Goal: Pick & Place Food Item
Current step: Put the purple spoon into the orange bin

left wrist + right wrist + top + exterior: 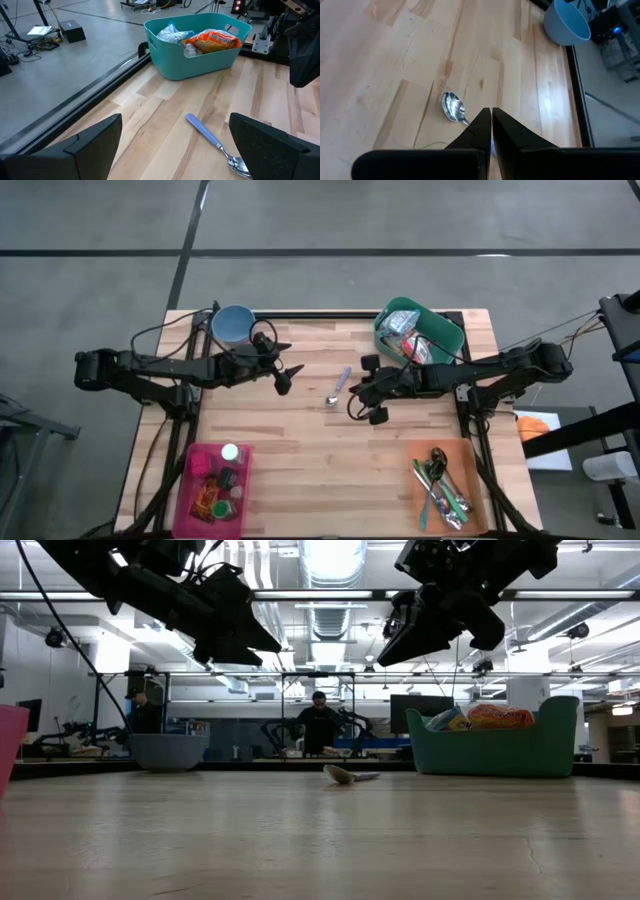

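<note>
Two dark arms reach inward over the pale wood-plank desk (300,450). The left hand (282,364) hovers with fingers spread apart; the right hand (372,388) hangs with fingers pressed together, empty. Crinkled food packets (216,40) sit in the smooth teal tub (200,62). Between both hands lies a blue-handled metal spoon (338,388).

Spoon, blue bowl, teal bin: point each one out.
spoon (216,143), left wrist view, on its handle.
blue bowl (233,326), high view, on its inside.
teal bin (200,62), left wrist view, on its front wall.
</note>
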Motion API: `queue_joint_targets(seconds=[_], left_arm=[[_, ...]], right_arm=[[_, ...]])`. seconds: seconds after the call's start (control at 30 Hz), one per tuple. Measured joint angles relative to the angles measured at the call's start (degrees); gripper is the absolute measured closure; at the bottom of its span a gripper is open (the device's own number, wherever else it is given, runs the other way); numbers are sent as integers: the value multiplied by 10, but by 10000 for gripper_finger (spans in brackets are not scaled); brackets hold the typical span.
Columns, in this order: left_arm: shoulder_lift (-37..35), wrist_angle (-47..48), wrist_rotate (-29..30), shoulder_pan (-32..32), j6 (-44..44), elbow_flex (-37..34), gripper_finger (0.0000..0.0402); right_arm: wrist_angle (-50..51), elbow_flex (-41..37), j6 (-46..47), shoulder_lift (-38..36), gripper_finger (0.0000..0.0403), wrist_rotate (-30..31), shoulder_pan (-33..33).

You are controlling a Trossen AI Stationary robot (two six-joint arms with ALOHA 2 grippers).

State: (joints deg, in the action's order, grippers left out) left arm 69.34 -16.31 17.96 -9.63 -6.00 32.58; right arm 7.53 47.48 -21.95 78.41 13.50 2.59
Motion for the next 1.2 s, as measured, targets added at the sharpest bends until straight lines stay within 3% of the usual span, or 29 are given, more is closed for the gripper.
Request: queue_joint_targets(seconds=[0.17, 0.3, 0.5, 0.63, 1.0, 1.2], left_arm=[[0, 4, 0, 0, 0, 0, 30], [0, 6, 0, 0, 0, 0, 30], [0, 13, 0, 0, 0, 0, 30], [0, 15, 0, 0, 0, 0, 30], [0, 37, 0, 0, 0, 0, 30], [0, 44, 0, 0, 0, 0, 30]], right_arm=[[0, 0, -28, 0, 390, -4, 0], [-2, 0, -48, 4, 390, -48, 0], [1, 0, -52, 41, 390, -46, -27], [0, 7, -55, 77, 390, -116, -59], [44, 125, -51, 190, 390, -143, -109], [129, 198, -11, 240, 390, -249, -156]])
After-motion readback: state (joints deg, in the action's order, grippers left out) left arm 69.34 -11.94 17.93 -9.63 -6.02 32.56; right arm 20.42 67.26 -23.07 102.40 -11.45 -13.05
